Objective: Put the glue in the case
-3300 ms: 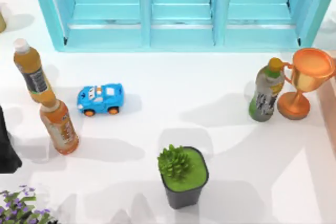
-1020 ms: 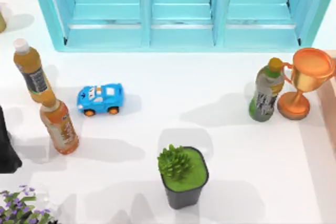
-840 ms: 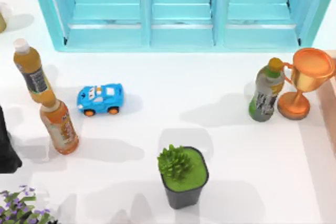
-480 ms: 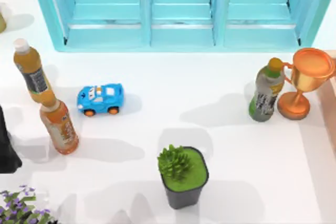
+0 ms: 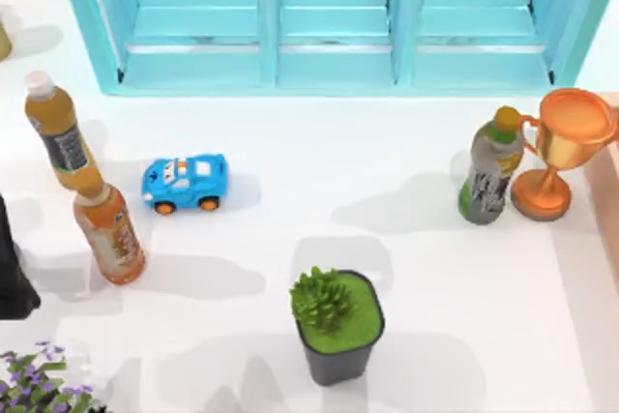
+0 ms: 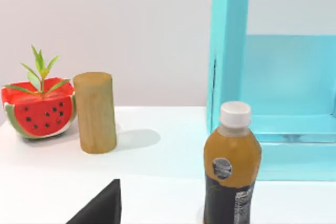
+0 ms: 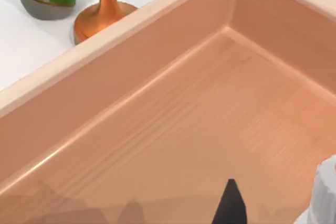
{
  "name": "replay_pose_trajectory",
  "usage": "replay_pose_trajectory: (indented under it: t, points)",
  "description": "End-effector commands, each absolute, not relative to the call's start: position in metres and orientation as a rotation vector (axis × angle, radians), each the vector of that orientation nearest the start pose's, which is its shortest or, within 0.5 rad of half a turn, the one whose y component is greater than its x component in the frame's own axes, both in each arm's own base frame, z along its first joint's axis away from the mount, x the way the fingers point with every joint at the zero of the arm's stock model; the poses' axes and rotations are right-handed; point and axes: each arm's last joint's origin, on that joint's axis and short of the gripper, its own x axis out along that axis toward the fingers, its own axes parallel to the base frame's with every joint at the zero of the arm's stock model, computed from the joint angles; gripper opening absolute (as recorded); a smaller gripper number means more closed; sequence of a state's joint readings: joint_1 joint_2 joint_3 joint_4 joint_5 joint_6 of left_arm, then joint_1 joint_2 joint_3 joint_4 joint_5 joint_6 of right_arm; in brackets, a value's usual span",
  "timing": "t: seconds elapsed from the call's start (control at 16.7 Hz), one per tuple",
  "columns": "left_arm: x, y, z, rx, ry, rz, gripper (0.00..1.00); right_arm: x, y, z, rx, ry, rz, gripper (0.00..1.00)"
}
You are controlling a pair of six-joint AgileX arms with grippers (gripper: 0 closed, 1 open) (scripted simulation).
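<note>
The right gripper [image 7: 230,208] hangs low inside a wooden tray [image 7: 157,103], likely because the white thing [image 7: 324,192] just beside it is the glue. I cannot tell whether it is open or closed. The case [image 5: 329,16] stands well away from it. The left arm [image 5: 10,278] is parked at the table's left edge, and I cannot tell the state of its claw either.

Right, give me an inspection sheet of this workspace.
Surface: white table, shadows across it.
Job's things: case at the far edge, nothing seen in its compartments; a white object in the wooden box may be the glue, cannot tell.
Clutter: white-capped bottle, orange bottle, toy car, green bottle, trophy, potted plant, purple flowers, watermelon planter, wooden cylinder.
Grippers: left gripper low by the white-capped bottle; right gripper over the wooden box.
Cables: nothing seen.
Surroundings: pale wall.
</note>
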State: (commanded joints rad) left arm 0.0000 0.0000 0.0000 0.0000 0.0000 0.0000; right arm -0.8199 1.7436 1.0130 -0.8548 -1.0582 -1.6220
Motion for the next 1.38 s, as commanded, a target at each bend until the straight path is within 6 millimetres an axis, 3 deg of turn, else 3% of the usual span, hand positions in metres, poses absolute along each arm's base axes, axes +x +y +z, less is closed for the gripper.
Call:
replay_pose_trajectory:
  t: [0.42,0.78,1.38]
  points:
    - [0.106,-0.001,0.160,0.000,0.000,0.000,1.00,0.238,-0.175,0.133,-0.217,0.467,0.749,0.00]
    - [0.106,-0.001,0.160,0.000,0.000,0.000,1.00,0.239,-0.173,0.131,-0.213,0.465,0.749,0.00]
    - [0.106,-0.001,0.160,0.000,0.000,0.000,1.00,0.239,-0.173,0.131,-0.213,0.465,0.749,0.75]
